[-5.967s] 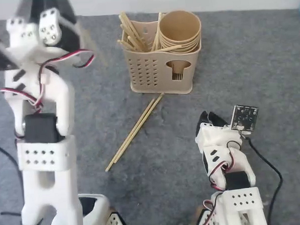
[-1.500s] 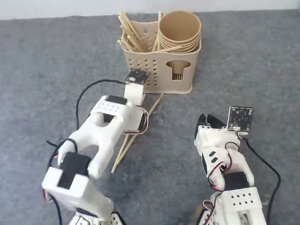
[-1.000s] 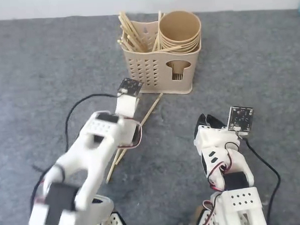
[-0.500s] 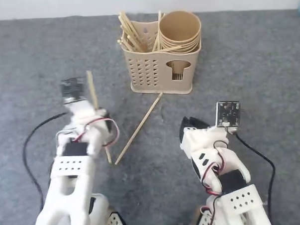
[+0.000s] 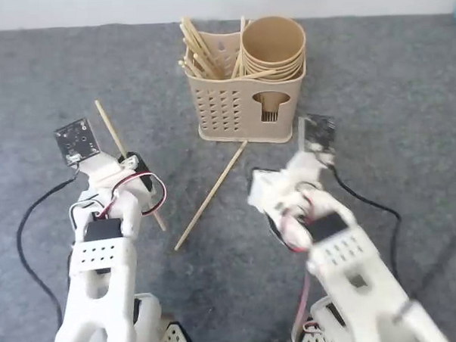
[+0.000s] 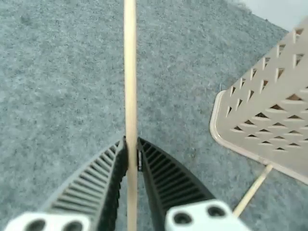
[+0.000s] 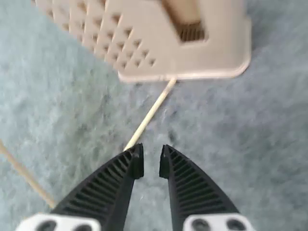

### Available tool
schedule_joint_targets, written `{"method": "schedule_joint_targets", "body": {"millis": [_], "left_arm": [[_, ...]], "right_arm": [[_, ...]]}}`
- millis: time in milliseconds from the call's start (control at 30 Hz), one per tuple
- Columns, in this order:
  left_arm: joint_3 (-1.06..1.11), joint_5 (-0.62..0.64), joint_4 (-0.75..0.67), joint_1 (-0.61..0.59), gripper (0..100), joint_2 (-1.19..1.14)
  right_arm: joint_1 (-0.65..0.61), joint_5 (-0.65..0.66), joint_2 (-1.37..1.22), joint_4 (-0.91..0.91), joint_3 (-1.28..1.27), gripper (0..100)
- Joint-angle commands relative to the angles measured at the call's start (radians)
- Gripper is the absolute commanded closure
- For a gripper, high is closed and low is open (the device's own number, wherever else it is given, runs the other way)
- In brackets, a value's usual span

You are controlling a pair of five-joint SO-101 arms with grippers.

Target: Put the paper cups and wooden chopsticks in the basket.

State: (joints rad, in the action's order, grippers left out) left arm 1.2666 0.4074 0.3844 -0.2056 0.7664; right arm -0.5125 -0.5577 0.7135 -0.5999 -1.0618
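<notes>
Beige, tan and grey: muted tones throughout.
The basket [image 5: 244,102] is beige, pierced with rows of small holes; the paper cups [image 5: 274,44] are kraft brown. The held chopstick [image 6: 130,72] and loose chopstick [image 5: 212,196] are pale wood. The carpet [image 5: 406,95] is mottled grey. The left arm [image 5: 99,260] and right arm [image 5: 345,251] are white with black motors and red wires, while the left gripper [image 6: 132,154] and right gripper [image 7: 151,161] are black and ribbed.
</notes>
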Motion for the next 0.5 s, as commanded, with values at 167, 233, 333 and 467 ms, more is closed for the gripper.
{"method": "schedule_joint_targets", "body": {"millis": [167, 233, 333, 467], "left_arm": [[-0.01, 0.017, -0.078, -0.069, 99, 0.037], [-0.01, 0.017, -0.08, -0.068, 99, 0.037], [-0.01, 0.017, -0.084, -0.068, 99, 0.037], [-0.01, 0.017, -0.086, -0.064, 99, 0.037]], "right_arm": [[-0.03, -0.035, -0.619, 0.056, 0.446, 76.0], [-0.027, -0.035, -0.745, 0.05, 0.549, 76.4], [-0.021, -0.035, -0.894, 0.047, 0.677, 82.0], [-0.01, -0.035, -0.975, 0.047, 0.779, 88.2]]}}
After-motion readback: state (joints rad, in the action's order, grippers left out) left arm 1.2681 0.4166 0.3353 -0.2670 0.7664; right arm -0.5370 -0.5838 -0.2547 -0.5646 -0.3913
